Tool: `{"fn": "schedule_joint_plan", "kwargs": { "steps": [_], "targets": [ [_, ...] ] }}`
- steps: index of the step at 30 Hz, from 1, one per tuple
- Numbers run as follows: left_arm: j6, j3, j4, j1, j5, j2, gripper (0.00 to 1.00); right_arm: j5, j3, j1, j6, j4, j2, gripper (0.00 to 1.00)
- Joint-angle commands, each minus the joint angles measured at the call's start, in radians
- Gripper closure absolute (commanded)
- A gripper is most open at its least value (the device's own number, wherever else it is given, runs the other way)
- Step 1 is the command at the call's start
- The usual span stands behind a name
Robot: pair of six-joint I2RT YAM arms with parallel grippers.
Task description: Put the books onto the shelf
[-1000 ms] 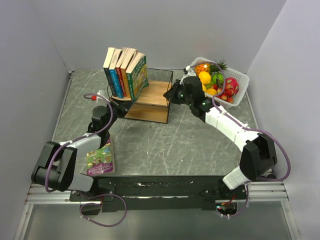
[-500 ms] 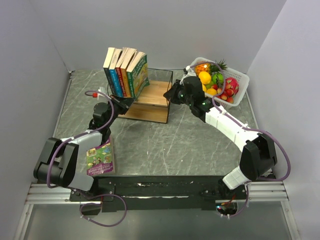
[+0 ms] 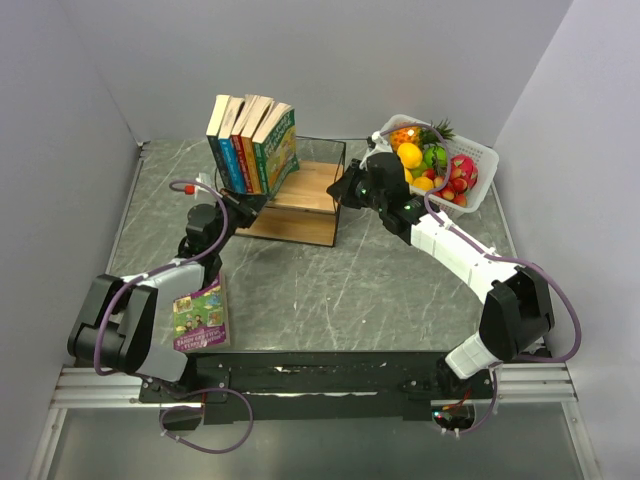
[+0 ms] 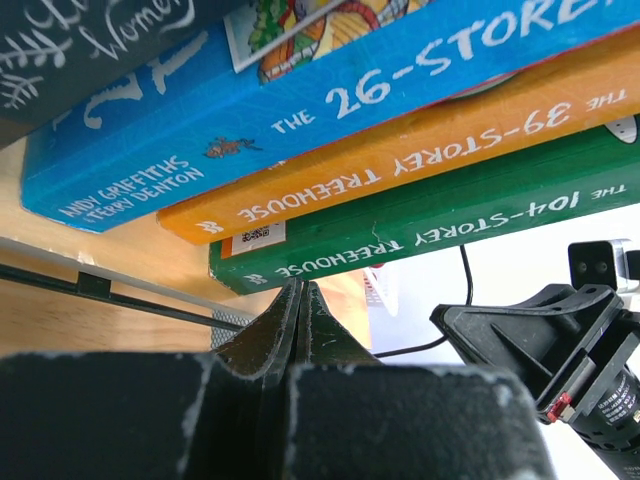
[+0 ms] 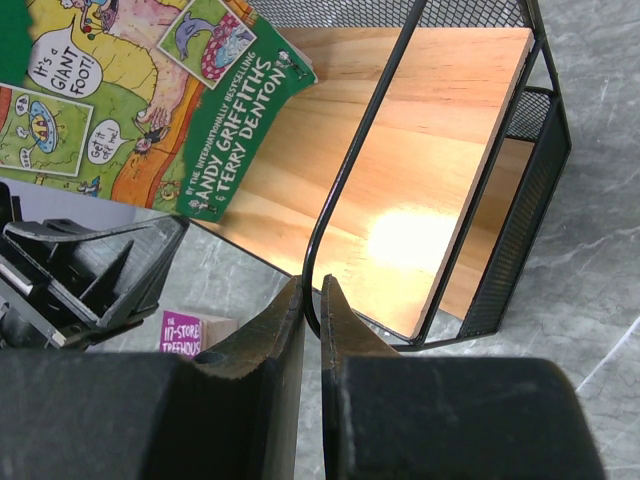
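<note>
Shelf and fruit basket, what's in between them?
The right tool, shut on the shelf's wire edge, fills the gap before the basket. The top view shows it.

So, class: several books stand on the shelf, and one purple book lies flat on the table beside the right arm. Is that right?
Not quite. The purple book lies flat on the table beside the left arm, not the right one; the top external view shows it. The other books do stand on the shelf.
</note>
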Motion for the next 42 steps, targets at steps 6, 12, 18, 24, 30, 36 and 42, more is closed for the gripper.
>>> {"fn": "schedule_joint_plan", "kwargs": {
  "steps": [6,12,18,24,30,36,42],
  "targets": [
    [0.032,0.031,-0.008,0.010,0.007,-0.042,0.99,-0.019,-0.034,0.003,0.023,-0.122,0.019,1.00],
    [0.069,0.007,-0.067,0.010,0.027,-0.164,0.99,-0.014,-0.032,0.003,0.020,-0.124,0.016,1.00],
    [0.127,-0.019,-0.275,0.010,-0.112,-0.350,0.99,-0.016,-0.035,0.003,0.022,-0.122,0.008,1.00],
    [0.149,0.010,-0.490,0.047,-0.254,-0.410,0.99,-0.017,-0.037,0.003,0.025,-0.121,0.005,1.00],
    [0.132,-0.005,-0.448,0.081,-0.179,-0.351,0.99,-0.019,-0.037,0.003,0.028,-0.119,0.005,1.00],
    [0.111,-0.010,-0.392,0.101,-0.133,-0.282,0.99,-0.022,-0.032,0.005,0.027,-0.121,0.013,1.00],
    [0.097,0.022,-0.366,0.114,-0.113,-0.222,0.99,-0.027,-0.024,0.005,0.023,-0.122,0.019,1.00]
  ]
}}
